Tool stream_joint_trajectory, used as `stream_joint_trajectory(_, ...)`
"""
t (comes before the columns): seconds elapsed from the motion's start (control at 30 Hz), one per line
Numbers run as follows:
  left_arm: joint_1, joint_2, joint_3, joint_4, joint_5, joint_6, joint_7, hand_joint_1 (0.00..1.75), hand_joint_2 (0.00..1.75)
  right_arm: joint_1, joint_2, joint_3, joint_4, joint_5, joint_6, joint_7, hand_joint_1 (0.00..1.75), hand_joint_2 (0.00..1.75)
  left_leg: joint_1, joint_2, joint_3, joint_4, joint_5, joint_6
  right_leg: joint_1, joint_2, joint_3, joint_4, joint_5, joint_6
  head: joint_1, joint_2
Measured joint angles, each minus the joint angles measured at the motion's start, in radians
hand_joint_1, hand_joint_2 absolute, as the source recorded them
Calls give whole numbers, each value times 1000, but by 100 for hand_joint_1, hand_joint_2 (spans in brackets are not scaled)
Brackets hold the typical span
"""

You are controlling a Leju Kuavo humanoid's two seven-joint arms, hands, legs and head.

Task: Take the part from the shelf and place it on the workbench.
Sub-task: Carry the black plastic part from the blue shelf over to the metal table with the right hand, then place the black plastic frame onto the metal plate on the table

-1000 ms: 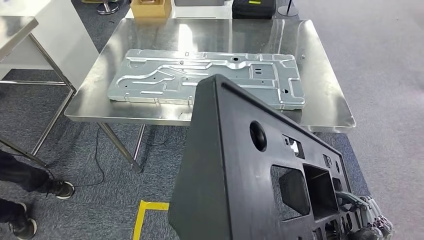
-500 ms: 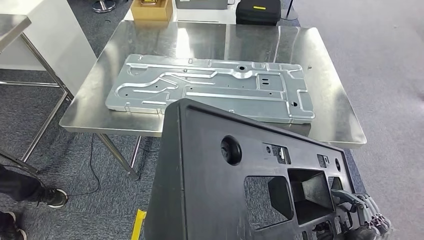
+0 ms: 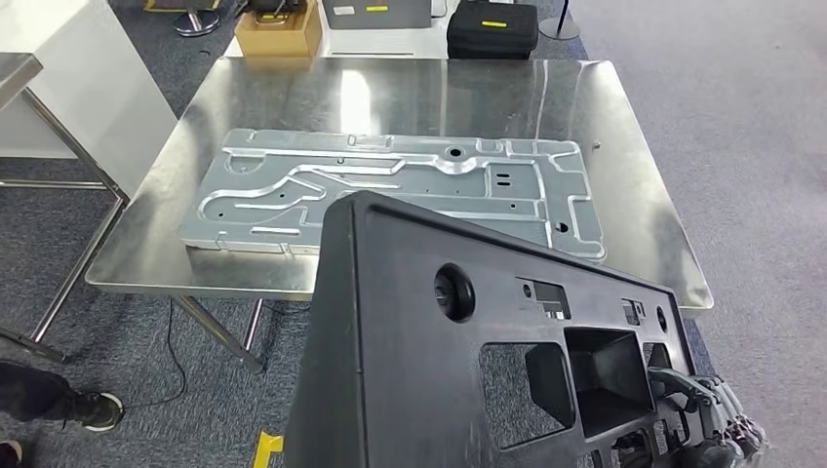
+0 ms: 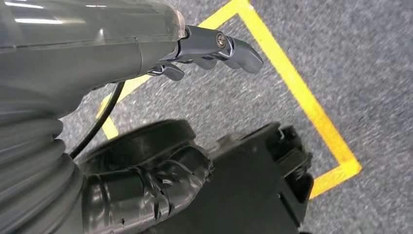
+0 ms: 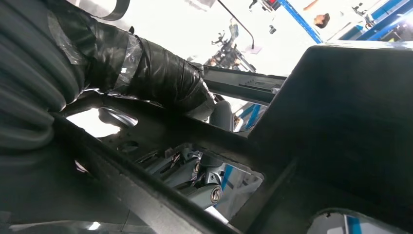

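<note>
Part: big black moulded plastic panel (image 3: 468, 351), stiff, bulky (probably light); right hand (image 3: 717, 434) grips its cutout edge, your left hand (image 4: 214, 48) empty, fingers apart

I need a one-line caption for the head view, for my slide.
Right hand holds a black part before a steel workbench bearing a metal plate.

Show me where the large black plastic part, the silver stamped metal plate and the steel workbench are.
large black plastic part (image 3: 390, 361): head view, on its flat face.
silver stamped metal plate (image 3: 293, 185): head view, left half.
steel workbench (image 3: 410, 93): head view, bare far surface.
</note>
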Motion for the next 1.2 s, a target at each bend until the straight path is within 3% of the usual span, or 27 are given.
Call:
stream_joint_trajectory(0.03, 1, 0, 0, 0, 0, 0, 0, 0, 175, -1, 0, 0, 0, 2, 0, 0, 175, 175, 0, 0, 10, -61, 56, 4, 1, 0, 11, 1, -10, 3, 0, 0)
stream_joint_trajectory(0.1, 1, 0, 0, 0, -1, 0, 0, 0, 175, -5, 0, 1, 0, 5, 0, 0, 175, 175, -5, 0, 26, -138, 117, 11, 2, 2, 25, 4, -31, 15, 0, 0)
stream_joint_trajectory(0.23, 1, 1, -1, 0, -3, 0, 1, 0, 175, -12, -3, 3, -5, 15, 0, 0, 175, 175, -7, -1, 56, -165, 126, 31, -2, 3, 43, 31, -44, 39, 0, 0)
stream_joint_trajectory(0.3, -3, 1, -1, 0, -5, -1, 1, 0, 175, -20, -7, 4, -6, 22, 0, 0, 175, 175, -6, -1, 76, -171, 120, 42, -6, 1, 3, 105, -65, 47, 1, 0)
stream_joint_trajectory(0.37, -6, 1, -1, 0, -6, -1, 1, 0, 175, -27, -11, 6, -6, 26, 0, 0, 175, 175, -7, -2, 87, -172, 109, 48, -7, 1, -76, 219, -113, 53, 1, 0)
stream_joint_trajectory(0.43, -7, 1, -2, 0, -7, -2, 2, 0, 175, -32, -16, 8, -4, 32, 0, 0, 175, 175, -9, -3, 102, -171, 96, 48, -7, 1, -136, 272, -139, 55, 0, 0)
stream_joint_trajectory(0.47, -7, 1, -2, 0, -8, -2, 2, 0, 175, -37, -19, 10, -1, 35, 0, 0, 175, 175, -9, -3, 113, -171, 87, 47, -7, 1, -145, 253, -121, 53, 1, 0)
stream_joint_trajectory(0.57, -8, 0, -2, 0, -9, -2, 7, 0, 175, -53, -27, 15, 8, 43, 0, 0, 175, 175, -9, -5, 144, -173, 61, 39, -1, 1, -118, 93, 15, 40, 1, 0)
stream_joint_trajectory(0.63, -12, -2, -3, 0, -9, 0, 11, 0, 175, -63, -31, 20, 15, 47, 0, 1, 175, 175, -10, -6, 154, -174, 51, 29, 8, 1, -112, 41, 60, 29, 1, 0)
stream_joint_trajectory(0.77, -20, -2, -7, 0, -12, 15, 18, 0, 175, -83, -35, 30, 29, 56, 0, 2, 175, 175, -12, -4, 156, -153, 38, 8, 4, 1, -89, 15, 67, 8, 1, 0)
stream_joint_trajectory(0.83, -22, -2, -10, 0, -13, 13, 19, 0, 175, -95, -37, 38, 37, 60, 0, 5, 175, 175, -9, -2, 108, -62, 1, 2, 2, -1, -75, 5, 64, 1, 0, 0)
stream_joint_trajectory(0.9, -23, -2, -13, 0, -13, 1, 17, 0, 175, -108, -41, 48, 47, 67, 0, 12, 175, 175, -6, -1, 30, 54, -42, -5, 3, -3, -71, 4, 59, -4, -1, 0)
stream_joint_trajectory(0.93, -22, -2, -15, 0, -13, -8, 14, 0, 175, -114, -44, 53, 54, 71, 0, 17, 175, 175, -5, -1, 3, 83, -46, -8, 3, -2, -69, 4, 56, -6, -1, 0)
stream_joint_trajectory(0.97, -22, -2, -16, 0, -14, -15, 10, 0, 175, -120, -47, 57, 60, 76, 0, 22, 175, 175, -5, -1, -6, 76, -29, -10, 3, -2, -65, 4, 52, -6, -1, 0)
stream_joint_trajectory(1.0, -22, -2, -18, 0, -17, -22, 6, 0, 175, -127, -50, 63, 67, 82, 0, 29, 171, 175, -5, -1, 4, 32, 9, -9, 3, -1, -59, 4, 49, -5, -2, 0)
stream_joint_trajectory(1.07, -23, -1, -22, 0, -23, -33, 1, 0, 175, -146, -58, 77, 81, 95, 0, 45, 164, 175, -7, 0, 49, -101, 87, -2, 3, -1, -48, 5, 41, 0, -1, 0)
stream_joint_trajectory(1.13, -27, -1, -26, 0, -29, -41, -1, 0, 175, -168, -66, 95, 96, 108, 0, 64, 161, 175, -12, 1, 73, -174, 110, 8, 5, -1, -47, 7, 36, 8, -2, 0)
stream_joint_trajectory(1.2, -28, 0, -29, 0, -32, -46, 0, 0, 175, -192, -77, 114, 113, 127, 0, 89, 162, 175, -14, 1, 75, -180, 113, 19, 6, -1, -48, 7, 34, 19, -2, 0)
